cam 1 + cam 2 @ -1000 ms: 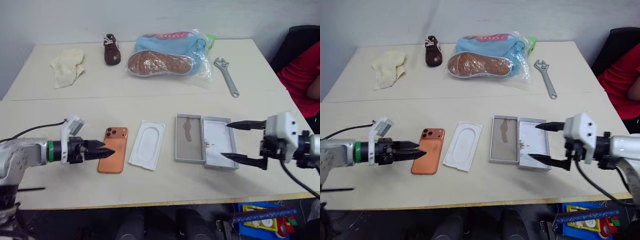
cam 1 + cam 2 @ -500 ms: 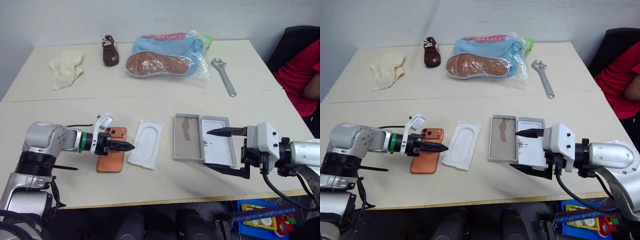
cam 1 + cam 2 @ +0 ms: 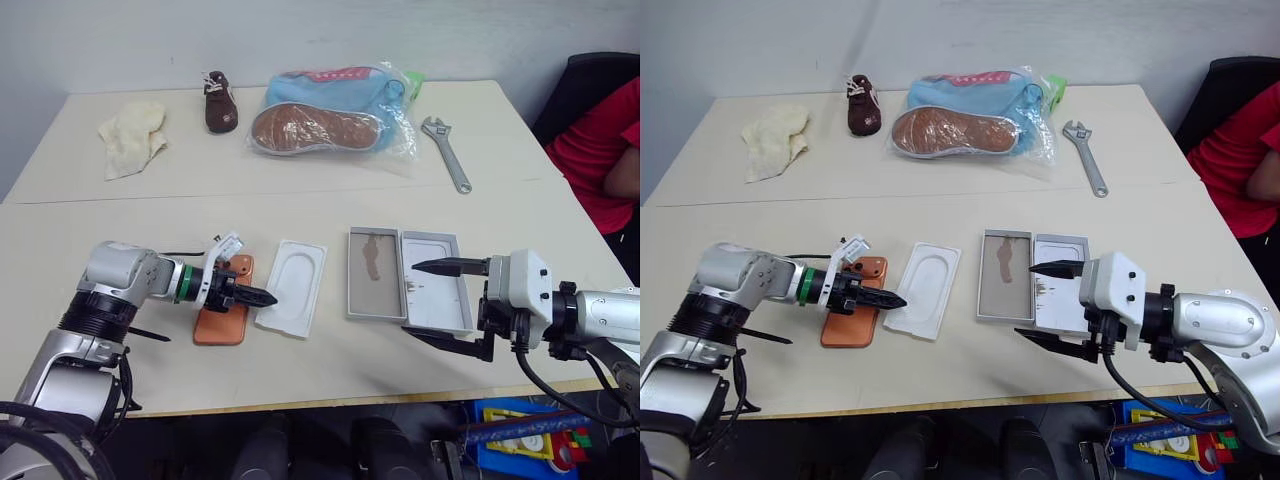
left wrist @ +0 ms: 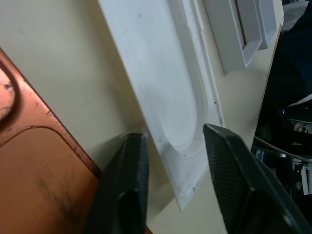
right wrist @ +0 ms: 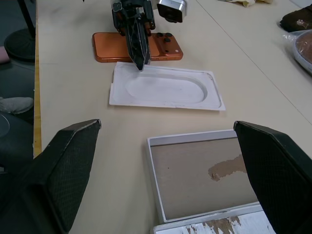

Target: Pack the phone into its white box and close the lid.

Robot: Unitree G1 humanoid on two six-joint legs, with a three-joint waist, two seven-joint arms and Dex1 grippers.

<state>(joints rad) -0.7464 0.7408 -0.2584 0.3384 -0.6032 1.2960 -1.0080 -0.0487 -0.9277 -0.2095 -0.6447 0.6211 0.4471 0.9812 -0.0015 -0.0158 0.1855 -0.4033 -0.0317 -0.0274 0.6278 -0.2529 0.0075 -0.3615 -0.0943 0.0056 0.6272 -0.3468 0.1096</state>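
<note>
The orange phone (image 3: 219,326) lies flat on the table, left of a thin white moulded insert (image 3: 294,288). My left gripper (image 3: 268,298) reaches low across the phone, its tips at the insert's near edge. Its fingers (image 4: 130,165) stand a small gap apart, the insert's edge between them. The white box (image 3: 376,272), with a grey stained floor, sits beside the lid (image 3: 440,291), which lies inside-up on its right. My right gripper (image 3: 413,300) hovers wide open just in front of the lid, empty.
On the far table lie a cream cloth (image 3: 132,135), a small brown shoe (image 3: 217,101), a bagged shoe on blue fabric (image 3: 330,115) and a wrench (image 3: 450,152). A person in red (image 3: 600,150) sits at the right edge.
My left gripper has moved right over the phone to the insert's edge, and its fingers have narrowed. My right gripper has drifted left, toward the lid.
</note>
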